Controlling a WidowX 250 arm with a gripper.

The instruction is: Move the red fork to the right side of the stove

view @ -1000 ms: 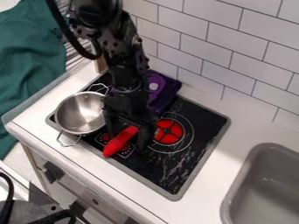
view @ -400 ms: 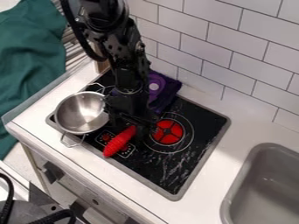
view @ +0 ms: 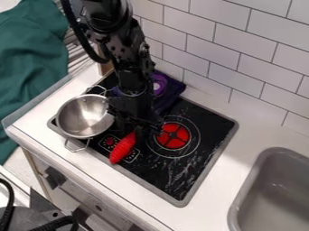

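The gripper [view: 141, 133] hangs low over the middle of the stove [view: 208, 124], pointing down at the upper end of the red fork [view: 123, 150]. Its jaws are closed on the fork, and that end runs in under the dark gripper. The rest of the fork slants down and to the left in the view, across the printed control marks [view: 109, 142], with its lower end close to the stove's front edge. So it is near the front, left of the red burner [view: 175, 143] and well apart from the stove's right edge.

Just left of the gripper is a steel pot [view: 81, 118] with wire handles. Behind the gripper, toward the wall, is a dark purple cloth [view: 175, 88], with a lighter purple round thing [view: 161, 84] at it, partly hidden by the arm [view: 124, 40]. The arm comes down from the top of the view.

Farther out, the white counter [view: 259, 131] surrounds the stove, with a gray sink [view: 274, 151] at lower right. White tiles [view: 229, 40] cover the wall behind, and a green cloth [view: 30, 58] hangs at far left.
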